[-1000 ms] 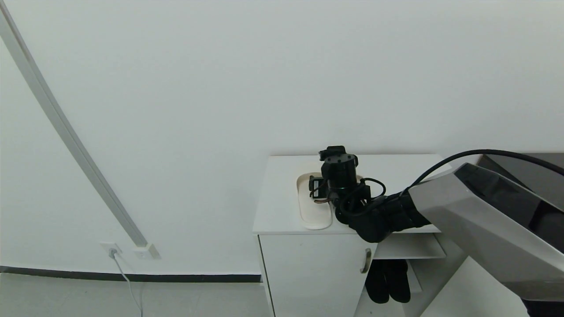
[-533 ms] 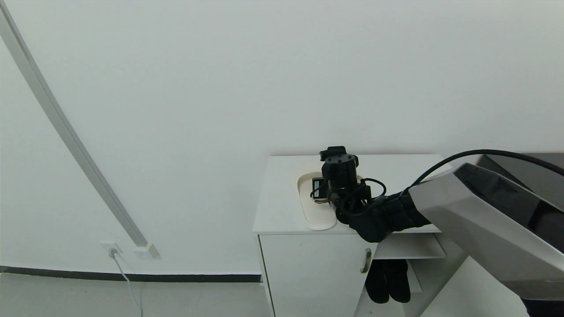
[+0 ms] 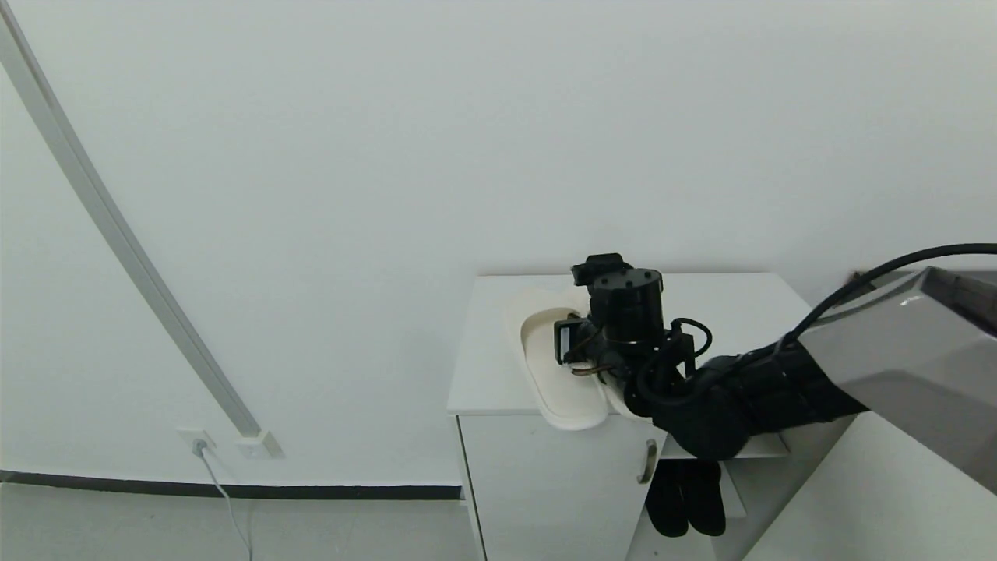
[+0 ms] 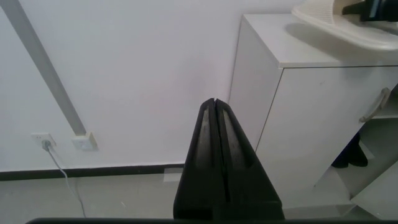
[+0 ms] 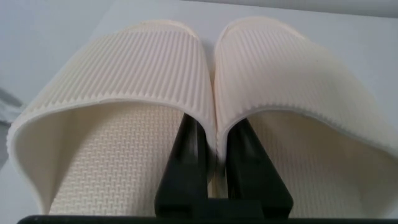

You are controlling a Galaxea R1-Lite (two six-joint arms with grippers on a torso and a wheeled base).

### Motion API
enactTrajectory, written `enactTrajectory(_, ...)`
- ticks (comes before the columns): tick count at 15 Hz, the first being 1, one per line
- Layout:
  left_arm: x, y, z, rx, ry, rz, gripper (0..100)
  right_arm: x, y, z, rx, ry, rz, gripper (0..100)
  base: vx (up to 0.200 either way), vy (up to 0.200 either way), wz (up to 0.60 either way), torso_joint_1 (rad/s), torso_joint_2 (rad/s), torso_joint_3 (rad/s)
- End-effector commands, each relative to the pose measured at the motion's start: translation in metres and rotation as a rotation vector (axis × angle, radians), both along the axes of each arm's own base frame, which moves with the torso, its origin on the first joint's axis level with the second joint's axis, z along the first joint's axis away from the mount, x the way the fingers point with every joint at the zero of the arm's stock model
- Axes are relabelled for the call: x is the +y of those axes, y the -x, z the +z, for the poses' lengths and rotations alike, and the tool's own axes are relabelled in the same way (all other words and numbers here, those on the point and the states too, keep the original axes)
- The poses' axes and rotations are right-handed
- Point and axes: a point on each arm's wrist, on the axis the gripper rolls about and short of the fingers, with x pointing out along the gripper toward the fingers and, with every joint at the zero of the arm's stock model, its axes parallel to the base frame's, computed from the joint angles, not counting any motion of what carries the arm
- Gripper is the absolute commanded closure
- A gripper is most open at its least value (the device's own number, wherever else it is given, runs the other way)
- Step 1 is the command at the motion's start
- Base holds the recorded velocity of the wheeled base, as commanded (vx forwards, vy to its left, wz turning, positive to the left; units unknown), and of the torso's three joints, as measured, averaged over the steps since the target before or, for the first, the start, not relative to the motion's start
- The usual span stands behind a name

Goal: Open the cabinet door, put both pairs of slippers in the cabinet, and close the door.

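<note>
In the right wrist view, the right gripper (image 5: pixel 214 132) has its jaws narrowed onto the touching inner walls of the cream slippers (image 5: pixel 118 87), one slipper on either side. The head view adds their heels jutting past the front edge of the white cabinet (image 3: pixel 483 374), with black slippers (image 3: pixel 685 499) shelved below. The left gripper (image 4: pixel 215 106) has its jaws pressed together, empty, with the cabinet beyond its tips.

The cream slippers (image 5: pixel 143 68) look like matt foam, with ribbed straps and dimpled insoles. The cabinet (image 3: pixel 545 483) is smooth matt white board. Its handle (image 3: pixel 649 461) looks like metal.
</note>
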Motion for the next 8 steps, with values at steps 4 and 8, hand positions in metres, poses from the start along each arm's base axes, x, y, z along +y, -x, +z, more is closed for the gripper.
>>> enactTrajectory(4, 0.000, 0.000, 0.000, 0.000, 0.000, 0.000, 100, -0.057, 0.093, 0.029, 0.014, -0.019, 0.258, 100, 0.000, 0.000, 0.00, 0.000, 0.00, 0.000)
enactTrajectory(8, 0.000, 0.000, 0.000, 0.000, -0.001, 0.000, 100, -0.069, 0.124, 0.029, 0.032, -0.001, 0.342, 100, 0.000, 0.000, 0.00, 0.000, 0.00, 0.000)
